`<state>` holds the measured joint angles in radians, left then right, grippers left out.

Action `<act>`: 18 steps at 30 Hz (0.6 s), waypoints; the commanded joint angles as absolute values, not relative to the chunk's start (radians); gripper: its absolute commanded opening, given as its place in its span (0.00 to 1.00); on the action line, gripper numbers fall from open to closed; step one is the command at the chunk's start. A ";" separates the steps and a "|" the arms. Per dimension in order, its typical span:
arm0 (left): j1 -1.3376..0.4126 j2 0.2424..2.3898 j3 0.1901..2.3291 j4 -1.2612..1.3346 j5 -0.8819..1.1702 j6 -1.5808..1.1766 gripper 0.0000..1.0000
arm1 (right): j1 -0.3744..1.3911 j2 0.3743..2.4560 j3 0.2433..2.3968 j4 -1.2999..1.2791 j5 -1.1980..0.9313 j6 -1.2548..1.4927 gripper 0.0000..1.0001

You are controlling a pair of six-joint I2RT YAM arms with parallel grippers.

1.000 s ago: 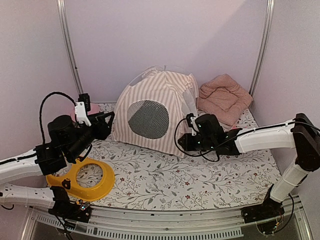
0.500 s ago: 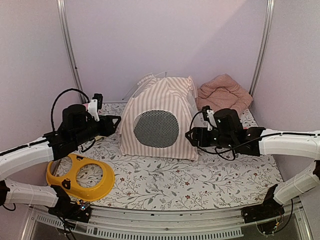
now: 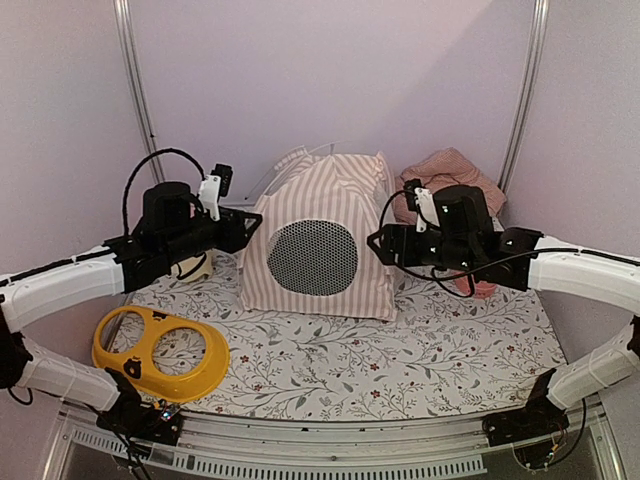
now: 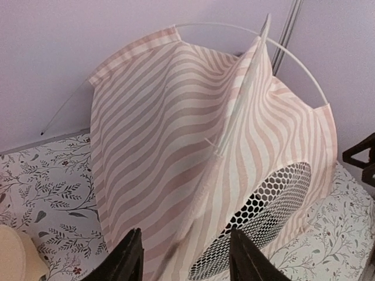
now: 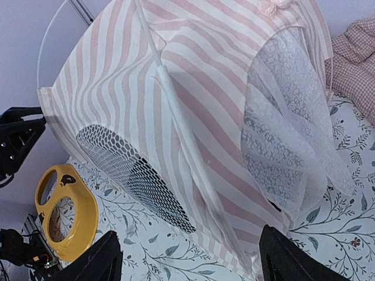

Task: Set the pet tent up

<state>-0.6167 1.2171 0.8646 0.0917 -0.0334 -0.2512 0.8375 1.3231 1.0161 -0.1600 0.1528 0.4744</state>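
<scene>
Pet tent [image 3: 318,235]: standing at the far middle of the desk [image 3: 400,360], near the back wall, between your two arms.

Handling, as judged: light and soft, thin cloth over springy wire poles. Expect it to cave under a push and to slide on the desk cover. The wire hoop [image 4: 234,26] arching over the top looks easily bent. Take hold at a stitched seam or the bottom hem, where cloth is doubled. Avoid the mesh window [image 3: 313,257] and the sheer curtain [image 5: 281,146]; both look liable to snag or tear.

Appearance: pink-and-white stripes, round dark mesh window facing near, white lace curtain gathered on the right side. The cloth sags and creases along the roof.

Left tool [image 4: 183,260]: fingers parted, the tent's left edge between them.

Right tool [image 5: 190,260]: fingers spread wide, empty, just beside the right edge.

Pink checked cushion [image 3: 455,170]: far right, partly behind the right arm.
</scene>
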 commanded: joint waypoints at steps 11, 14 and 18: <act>-0.741 1.265 0.920 0.130 0.104 -0.186 0.00 | 0.677 1.509 1.196 -0.209 0.142 0.433 0.53; -0.857 1.194 0.869 0.179 0.041 -0.200 0.00 | 0.653 1.562 1.305 -0.221 0.161 0.393 0.41; -0.984 1.176 0.835 0.254 -0.028 -0.253 0.00 | 0.620 1.672 1.470 -0.198 0.154 0.322 0.37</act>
